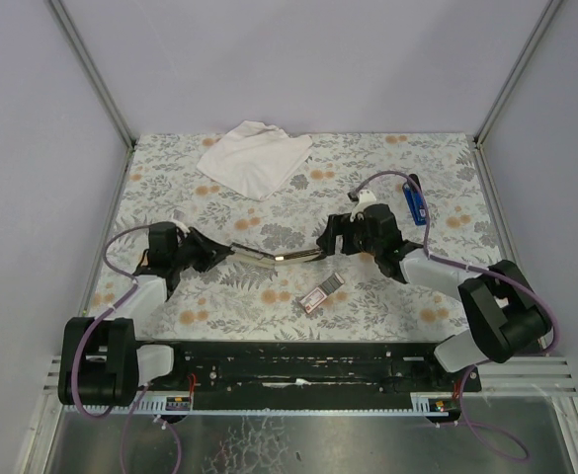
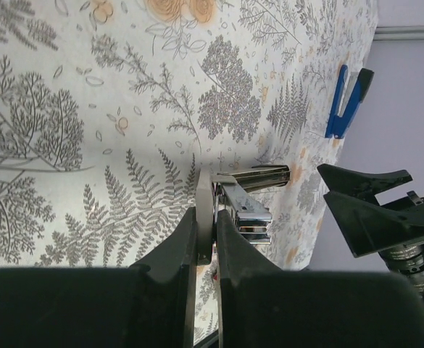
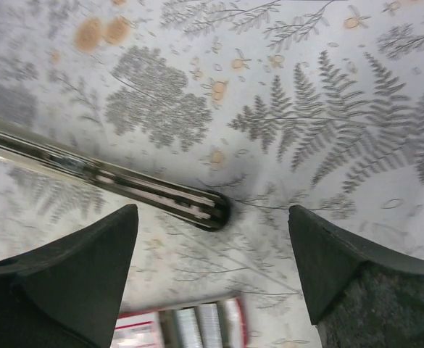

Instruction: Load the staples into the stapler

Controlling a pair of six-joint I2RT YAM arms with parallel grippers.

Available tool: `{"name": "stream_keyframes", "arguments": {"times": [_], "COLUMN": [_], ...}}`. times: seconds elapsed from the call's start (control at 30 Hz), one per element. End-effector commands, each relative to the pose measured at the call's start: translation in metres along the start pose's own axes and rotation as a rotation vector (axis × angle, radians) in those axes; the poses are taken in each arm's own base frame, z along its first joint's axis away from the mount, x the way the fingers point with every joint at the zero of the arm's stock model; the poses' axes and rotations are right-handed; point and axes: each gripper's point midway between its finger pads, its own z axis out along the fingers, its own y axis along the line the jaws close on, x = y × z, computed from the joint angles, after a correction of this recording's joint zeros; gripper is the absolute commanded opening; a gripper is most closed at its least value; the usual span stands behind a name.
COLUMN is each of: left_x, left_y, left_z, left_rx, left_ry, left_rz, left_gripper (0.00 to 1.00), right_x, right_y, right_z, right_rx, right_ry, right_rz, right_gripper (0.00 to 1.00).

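A silver stapler (image 1: 274, 255) is held hinged open above the middle of the table. My left gripper (image 1: 214, 252) is shut on its grey rear end (image 2: 205, 203), with the chrome magazine (image 2: 251, 210) just past the fingers. My right gripper (image 1: 330, 237) is open at the stapler's other end. In the right wrist view the long opened arm (image 3: 125, 181) ends between the wide-apart fingers (image 3: 96, 254), and nothing is held. The staples (image 1: 320, 293) lie in a small red-and-white box near the stapler, and the box also shows at the bottom edge (image 3: 190, 326) of the right wrist view.
A blue stapler (image 1: 415, 200) lies at the back right and shows as well in the left wrist view (image 2: 346, 101). A crumpled white cloth (image 1: 254, 158) sits at the back centre. Grey walls close in the floral table on three sides.
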Motion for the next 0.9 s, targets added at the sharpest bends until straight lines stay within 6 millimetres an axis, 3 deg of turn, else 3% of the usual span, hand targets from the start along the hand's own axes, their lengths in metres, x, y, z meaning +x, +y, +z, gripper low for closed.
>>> {"name": "stream_keyframes", "arguments": {"times": [0.0, 0.13, 0.27, 0.37, 0.63, 0.87], "left_x": [0.008, 0.015, 0.021, 0.025, 0.029, 0.042], "left_y": [0.016, 0.024, 0.031, 0.035, 0.042, 0.033], "left_z": [-0.001, -0.003, -0.002, -0.002, -0.003, 0.003], "left_rx": [-0.009, -0.024, -0.038, -0.048, -0.06, -0.049], "left_ry": [-0.035, -0.032, -0.01, -0.003, 0.004, 0.012], "left_rz": [-0.056, -0.056, -0.054, -0.053, -0.042, -0.002], "left_gripper": [0.0, 0.0, 0.0, 0.0, 0.0, 0.0], "right_x": [-0.006, 0.009, 0.025, 0.03, 0.019, 0.028], "right_y": [0.037, 0.061, 0.07, 0.068, 0.064, 0.041], "right_z": [-0.007, 0.002, 0.016, 0.02, 0.029, 0.053], "right_rx": [-0.081, -0.124, -0.138, -0.123, -0.081, 0.021], "right_ry": [0.046, 0.113, 0.187, 0.199, 0.179, 0.172], "right_rz": [0.293, 0.325, 0.342, 0.359, 0.352, 0.334], "right_gripper": [0.89, 0.88, 0.83, 0.8, 0.76, 0.75]}}
